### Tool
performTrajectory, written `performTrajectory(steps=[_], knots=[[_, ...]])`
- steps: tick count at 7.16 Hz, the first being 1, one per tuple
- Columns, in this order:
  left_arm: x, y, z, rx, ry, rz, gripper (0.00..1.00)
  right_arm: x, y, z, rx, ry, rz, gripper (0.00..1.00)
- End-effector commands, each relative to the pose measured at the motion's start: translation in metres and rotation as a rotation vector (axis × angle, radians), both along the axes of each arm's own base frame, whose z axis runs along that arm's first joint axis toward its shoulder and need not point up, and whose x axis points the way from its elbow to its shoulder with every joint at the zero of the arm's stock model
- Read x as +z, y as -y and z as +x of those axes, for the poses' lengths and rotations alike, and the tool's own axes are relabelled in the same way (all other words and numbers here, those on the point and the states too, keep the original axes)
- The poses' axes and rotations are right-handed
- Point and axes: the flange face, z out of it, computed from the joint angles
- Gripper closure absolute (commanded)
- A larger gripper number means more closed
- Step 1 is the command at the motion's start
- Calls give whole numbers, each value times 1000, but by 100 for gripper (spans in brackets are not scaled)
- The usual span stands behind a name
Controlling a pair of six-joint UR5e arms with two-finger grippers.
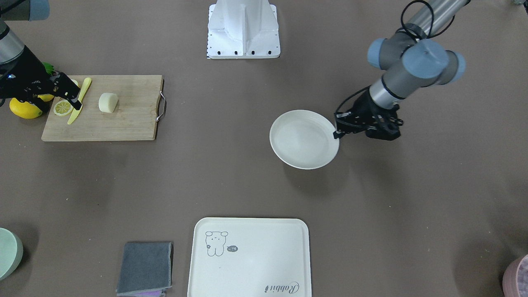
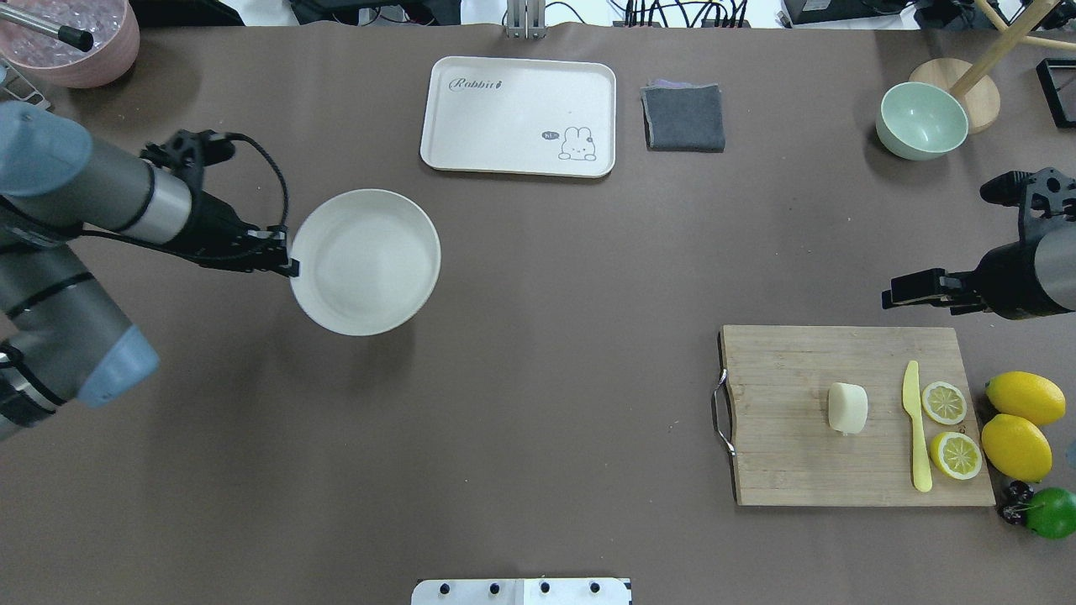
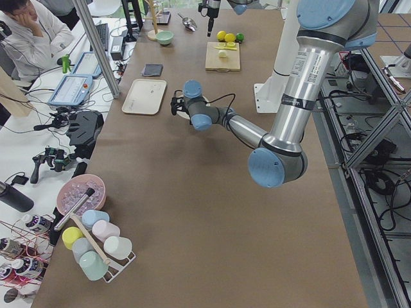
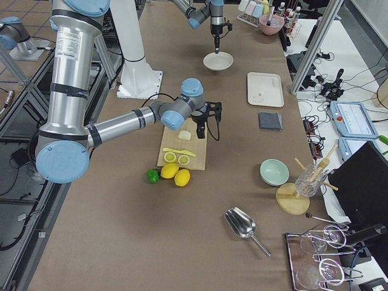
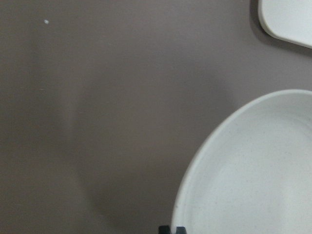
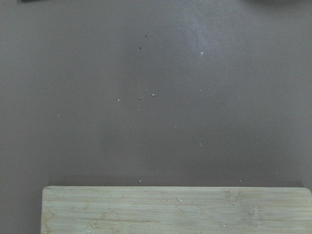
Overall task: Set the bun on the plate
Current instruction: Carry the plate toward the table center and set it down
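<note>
The bun (image 2: 846, 407), a small pale cream lump, lies in the middle of the wooden cutting board (image 2: 790, 470); it also shows in the front view as the bun (image 1: 107, 102). The round cream-white plate (image 2: 366, 260) is at the table's left half. My left gripper (image 2: 290, 267) is shut on the plate's (image 1: 304, 139) left rim, and its shadow lies offset on the table. The shut fingertips (image 5: 173, 229) show beside the rim. My right gripper (image 2: 912, 298) hovers open past the board's far edge, apart from the bun.
A yellow knife (image 2: 916, 428), two lemon slices (image 2: 944, 402), two whole lemons (image 2: 1017, 445) and a lime (image 2: 1051, 512) crowd the board's right end. A cream tray (image 2: 471, 118), grey cloth (image 2: 683, 116), green bowl (image 2: 921, 120) and pink bowl (image 2: 76, 42) line the far edge.
</note>
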Motion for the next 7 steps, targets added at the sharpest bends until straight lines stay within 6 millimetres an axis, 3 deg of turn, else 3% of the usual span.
performTrajectory(steps=[1,3,5,6,7], knots=[[-49,-34,74,49,12,-6,100,-2,-1,-3,-6,2,3,0],[-74,-58,130,58,26,31,100,-2,0,-4,-7,1,-1,0],[-77,-52,124,49,20,35,100,-3,0,-6,-11,3,1,0],[-78,-39,113,29,18,37,98,-3,-1,-6,-12,3,1,0],[-79,-31,105,17,16,41,3,-1,-2,-10,-19,1,-3,0]])
